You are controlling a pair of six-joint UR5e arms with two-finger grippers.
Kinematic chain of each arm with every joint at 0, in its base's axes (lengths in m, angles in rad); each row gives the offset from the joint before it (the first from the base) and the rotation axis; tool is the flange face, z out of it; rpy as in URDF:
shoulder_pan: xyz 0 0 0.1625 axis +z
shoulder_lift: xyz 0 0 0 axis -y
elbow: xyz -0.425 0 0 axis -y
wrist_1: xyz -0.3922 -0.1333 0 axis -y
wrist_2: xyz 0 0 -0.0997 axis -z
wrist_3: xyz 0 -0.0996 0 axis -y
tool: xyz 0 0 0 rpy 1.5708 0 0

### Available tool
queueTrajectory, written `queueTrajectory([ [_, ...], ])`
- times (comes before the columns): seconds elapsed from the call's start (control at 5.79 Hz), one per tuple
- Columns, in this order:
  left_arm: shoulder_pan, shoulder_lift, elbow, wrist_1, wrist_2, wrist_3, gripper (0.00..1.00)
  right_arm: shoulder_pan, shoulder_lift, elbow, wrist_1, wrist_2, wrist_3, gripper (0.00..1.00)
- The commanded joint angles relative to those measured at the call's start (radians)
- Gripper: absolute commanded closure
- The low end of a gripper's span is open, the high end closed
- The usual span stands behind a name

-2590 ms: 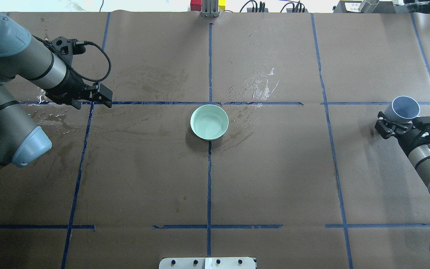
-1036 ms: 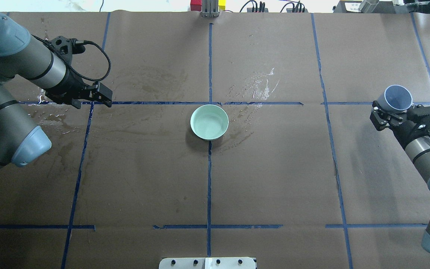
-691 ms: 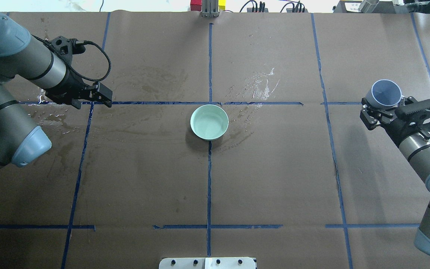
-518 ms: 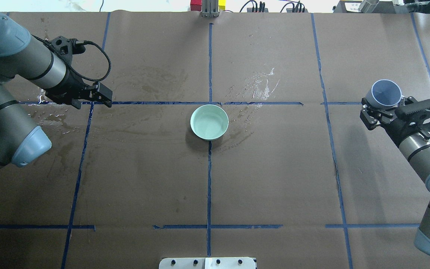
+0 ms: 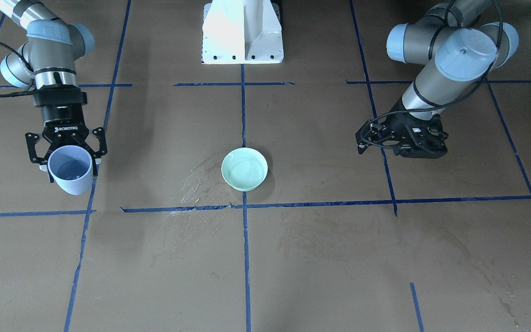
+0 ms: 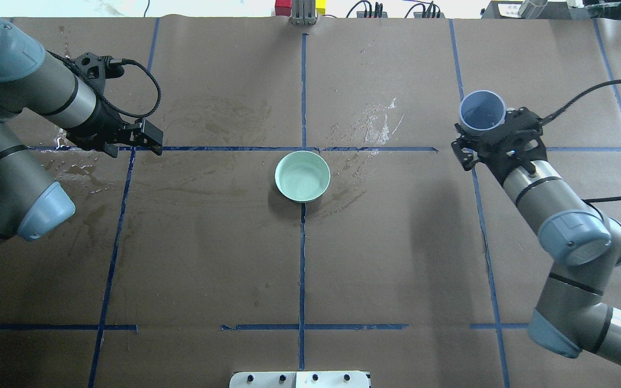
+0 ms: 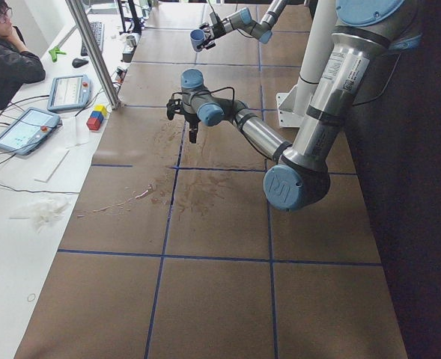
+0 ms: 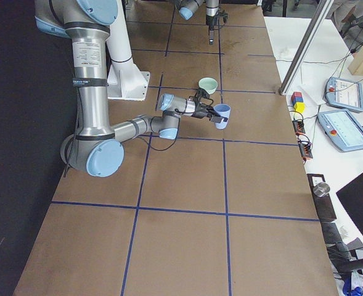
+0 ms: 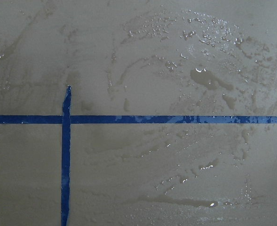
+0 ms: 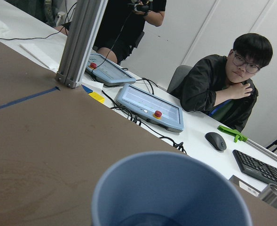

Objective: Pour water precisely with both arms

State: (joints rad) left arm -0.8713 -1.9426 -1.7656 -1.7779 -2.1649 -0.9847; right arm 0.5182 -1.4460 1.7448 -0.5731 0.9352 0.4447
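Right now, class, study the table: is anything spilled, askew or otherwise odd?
Yes: water droplets glisten on the brown paper beside the green bowl, and a wet, stained patch lies near the left gripper. The blue cup in the right gripper sits upright.

The left arm [image 6: 52, 94] and right arm [image 6: 531, 186] are silver-grey tubes with pale-blue joint caps [image 6: 574, 237] and black cables [image 6: 157, 92].

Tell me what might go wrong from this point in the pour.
1. The right claw holds the blue cup with water well to the side of the mint-green bowl; a jerky carry may slosh it out.
2. The bowl is small, and the wet patch beside it suggests an off-centre tilt could miss.
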Motion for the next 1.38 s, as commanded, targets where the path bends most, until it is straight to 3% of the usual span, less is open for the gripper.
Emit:
queueTrajectory([
  [0.0,0.002,-0.001,0.000,0.000,-0.003,0.000,0.00,-0.097,0.208,0.019,-0.286,-0.068,-0.024,1.00],
  [0.35,0.003,-0.001,0.000,0.000,-0.003,0.000,0.00,-0.199,0.367,0.015,-0.626,-0.197,-0.020,1.00],
  [0.69,0.003,-0.001,0.000,0.000,-0.003,0.000,0.00,-0.248,0.419,-0.087,-0.646,-0.281,-0.018,1.00],
  [1.04,0.002,-0.001,-0.002,0.000,-0.003,0.000,0.00,-0.251,0.427,-0.135,-0.654,-0.300,-0.032,1.00],
  [1.21,0.003,-0.001,-0.002,0.000,-0.003,0.000,0.00,-0.251,0.446,-0.143,-0.742,-0.314,-0.035,1.00],
])
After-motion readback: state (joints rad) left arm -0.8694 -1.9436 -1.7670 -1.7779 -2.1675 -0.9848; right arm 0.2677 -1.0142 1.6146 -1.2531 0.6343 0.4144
